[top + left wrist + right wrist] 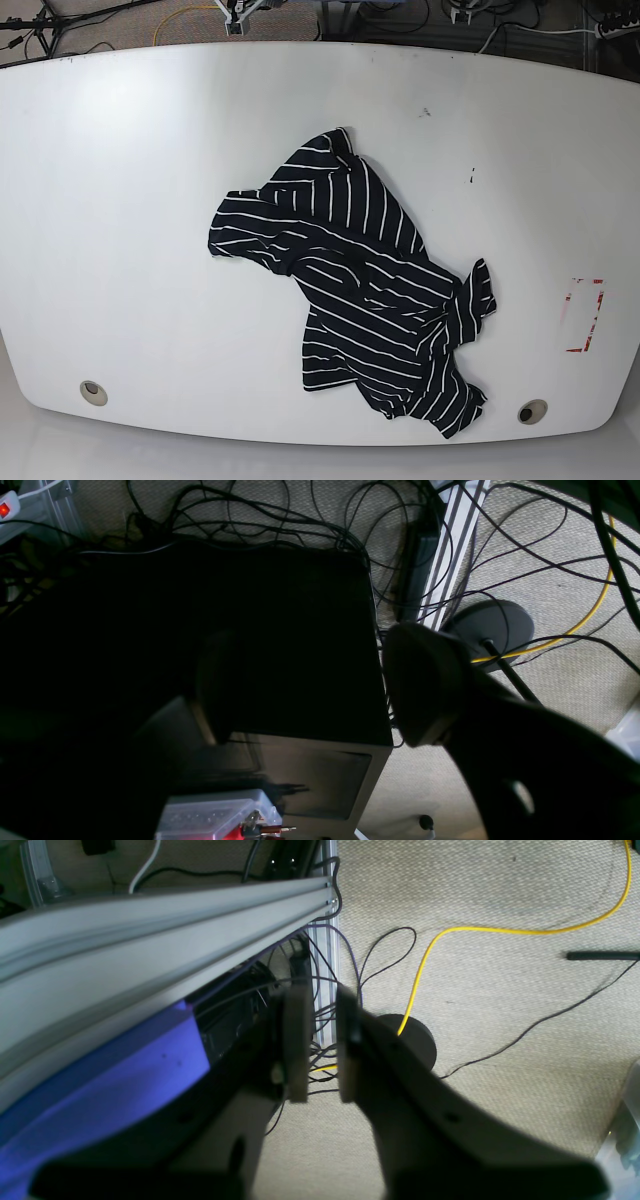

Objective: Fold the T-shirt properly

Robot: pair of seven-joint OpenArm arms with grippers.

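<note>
The T-shirt (360, 290), dark navy with thin white stripes, lies crumpled and twisted on the white table (130, 200), right of centre, running from the middle toward the front right. Neither gripper shows in the base view. My left gripper (320, 690) is open wide and empty, off the table, facing a dark box (300, 630) on the floor. My right gripper (320, 1050) is empty, its jaws parallel with a narrow gap, and it faces the carpet beside an aluminium rail (150, 925). The T-shirt is out of both wrist views.
A red outlined mark (585, 315) is at the table's right edge. Two round holes (93, 391) (532, 411) sit near the front edge. On the floor lie tangled black cables (280, 525), a yellow cable (425, 965), a round stand base (495, 625) and a plastic case (215, 817).
</note>
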